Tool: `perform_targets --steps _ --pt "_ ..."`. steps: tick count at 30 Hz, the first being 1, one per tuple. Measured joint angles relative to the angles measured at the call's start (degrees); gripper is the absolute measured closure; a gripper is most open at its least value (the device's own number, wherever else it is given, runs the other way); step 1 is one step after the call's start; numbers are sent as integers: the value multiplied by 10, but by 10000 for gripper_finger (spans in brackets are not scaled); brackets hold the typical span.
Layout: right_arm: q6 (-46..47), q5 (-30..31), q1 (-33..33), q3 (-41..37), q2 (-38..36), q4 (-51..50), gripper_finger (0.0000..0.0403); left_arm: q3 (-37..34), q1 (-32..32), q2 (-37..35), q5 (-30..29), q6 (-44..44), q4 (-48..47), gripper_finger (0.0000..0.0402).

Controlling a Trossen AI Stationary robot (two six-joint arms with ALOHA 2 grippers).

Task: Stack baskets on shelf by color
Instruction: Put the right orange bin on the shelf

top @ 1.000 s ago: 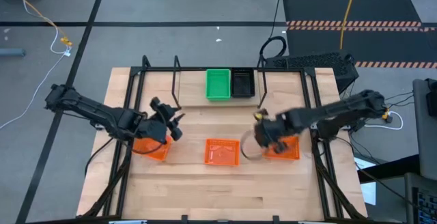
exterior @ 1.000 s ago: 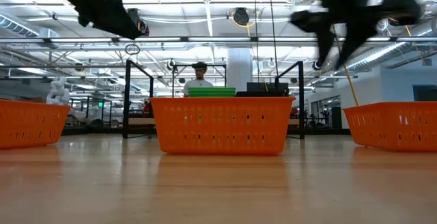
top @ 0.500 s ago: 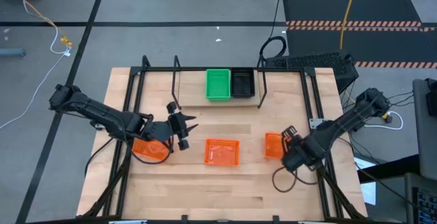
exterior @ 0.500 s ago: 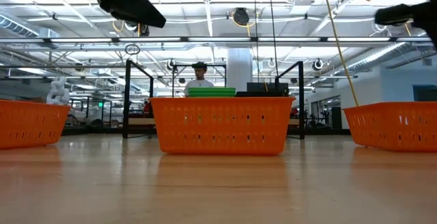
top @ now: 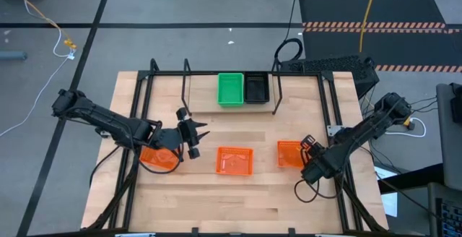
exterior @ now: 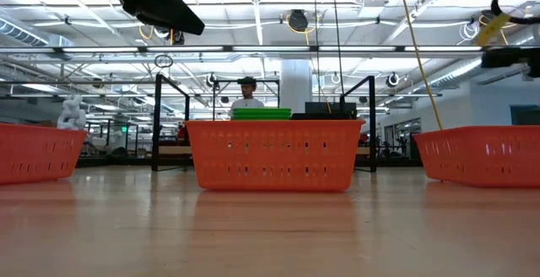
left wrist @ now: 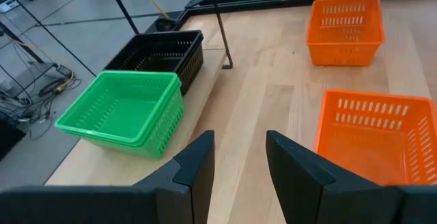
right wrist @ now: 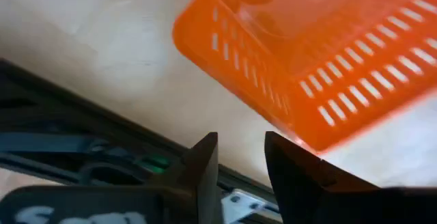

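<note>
Low view alone shows a person (exterior: pixel 246 94)

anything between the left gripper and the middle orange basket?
No. In the high view the left gripper points toward the middle orange basket, and only bare tabletop lies between them. The left wrist view shows the same.

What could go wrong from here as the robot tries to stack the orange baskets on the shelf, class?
1. The left gripper hangs open between the left orange basket and the middle orange basket; it may knock either.
2. The right gripper, open, sits beside the right orange basket and may nudge it.
3. The shelf holds the green stack and black stack; a careless placement could bump them.
</note>
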Motion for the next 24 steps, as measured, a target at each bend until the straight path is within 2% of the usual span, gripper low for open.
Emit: perform_targets --steps 9,13,17,20,24 --pt "-61 32 11 7 0 19 289 0 0 0 0 1 0 266" --pt "-107 42 17 -11 0 85 289 0 0 0 0 1 0 266" --pt "-112 43 17 -35 0 113 292 0 0 0 0 -2 -1 266" --pt "-100 44 17 -40 0 150 319 0 0 0 -1 -2 -3 266" --pt "-126 49 12 -35 0 261 388 0 0 0 -7 -4 -4 266"
